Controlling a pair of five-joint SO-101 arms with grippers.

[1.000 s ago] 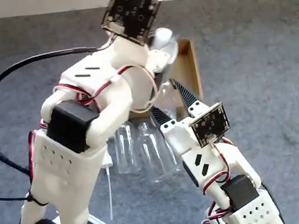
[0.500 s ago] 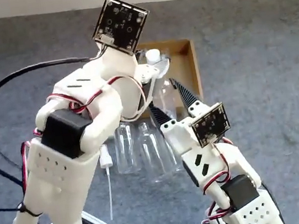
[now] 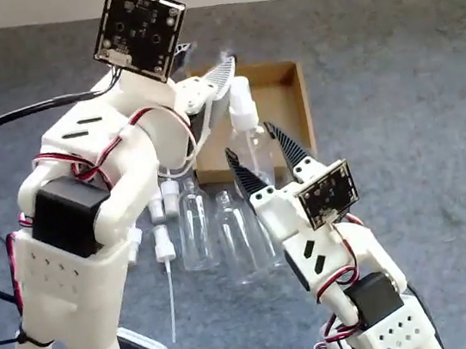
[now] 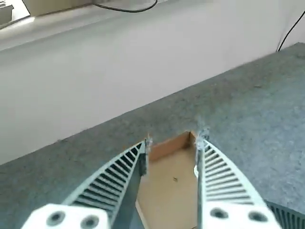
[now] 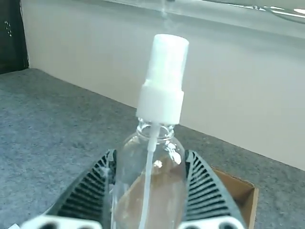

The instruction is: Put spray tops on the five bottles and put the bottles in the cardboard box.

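Note:
My right gripper (image 3: 251, 141) is shut on a clear bottle (image 3: 255, 156) and holds it upright just in front of the cardboard box (image 3: 290, 101). A white spray top (image 3: 241, 108) sits on the bottle's neck. In the right wrist view the bottle (image 5: 147, 191) stands between the two fingers, with the spray top (image 5: 162, 86) and its tube inside. My left gripper (image 3: 203, 66) hangs open and empty to the left of the spray top, above the box's far left corner. The left wrist view looks between its fingers (image 4: 124, 179) down into the box (image 4: 171, 181).
Clear bottles without tops (image 3: 195, 223) (image 3: 240, 234) lie on the grey carpet between the two arms. Loose white spray tops (image 3: 164, 247) (image 3: 170, 192) lie to their left, one with a long tube. A black cable (image 3: 1, 129) runs off at the left.
My left gripper has let go of the spray top and drawn back to the left. The top stays on the bottle, and the right arm has kept still.

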